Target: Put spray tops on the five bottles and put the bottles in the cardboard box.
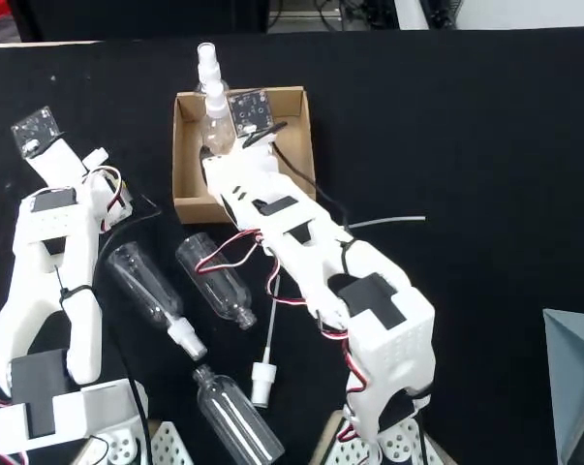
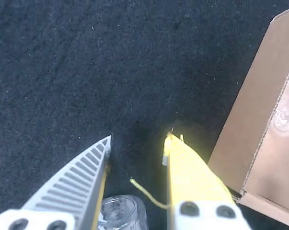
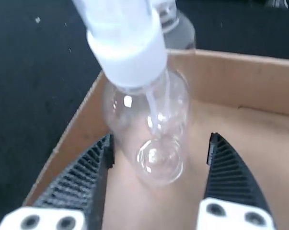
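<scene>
Right claw (image 3: 161,138) flanks bottle (image 3: 149,108) in box (image 3: 240,81)

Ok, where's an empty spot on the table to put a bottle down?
Right of the box, the table is bare out to the far edge. It is crowded in front of the box, where three bottles and a loose spray top lie.
</scene>
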Controlling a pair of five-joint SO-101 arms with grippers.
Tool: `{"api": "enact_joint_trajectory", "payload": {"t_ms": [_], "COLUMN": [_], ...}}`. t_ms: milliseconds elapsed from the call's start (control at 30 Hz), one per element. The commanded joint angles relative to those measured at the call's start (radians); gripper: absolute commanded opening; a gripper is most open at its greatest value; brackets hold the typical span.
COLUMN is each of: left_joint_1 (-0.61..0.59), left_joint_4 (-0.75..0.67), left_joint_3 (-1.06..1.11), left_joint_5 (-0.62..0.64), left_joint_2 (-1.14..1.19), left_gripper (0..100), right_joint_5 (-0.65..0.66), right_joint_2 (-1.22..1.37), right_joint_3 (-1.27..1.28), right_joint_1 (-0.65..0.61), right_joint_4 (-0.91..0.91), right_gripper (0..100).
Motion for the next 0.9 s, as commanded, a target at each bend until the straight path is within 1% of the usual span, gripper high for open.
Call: {"api": "enact_joint_trajectory", "payload": {"t_ms": [0,533,667,733,867], "left_joint_1": [-0.010,-0.010,-0.030,-0.035,-0.035], "left_joint_4": [-0.017,-0.017,-0.017,-0.017,-0.017], "left_joint_3": [-0.008,-0.010,-0.015,-0.015,-0.015], "left_joint_5": [0.002,0.002,0.002,0.002,0.002], "left_joint_2": [-0.005,-0.005,-0.005,-0.005,-0.005], "left_gripper": [16,16,16,16,16], "right_joint_5": [0.000,0.000,0.000,0.000,0.000], "right_joint_2": [-0.105,-0.302,-0.358,-0.398,-0.483], "right_joint_3": [-0.024,0.156,0.202,0.219,0.217], "right_joint_1": [0.029,0.032,0.034,0.034,0.034], "right_joint_4": [0.009,0.011,0.012,0.044,0.198], "right_gripper": [25.5,25.2,25.1,25.1,25.1]}}
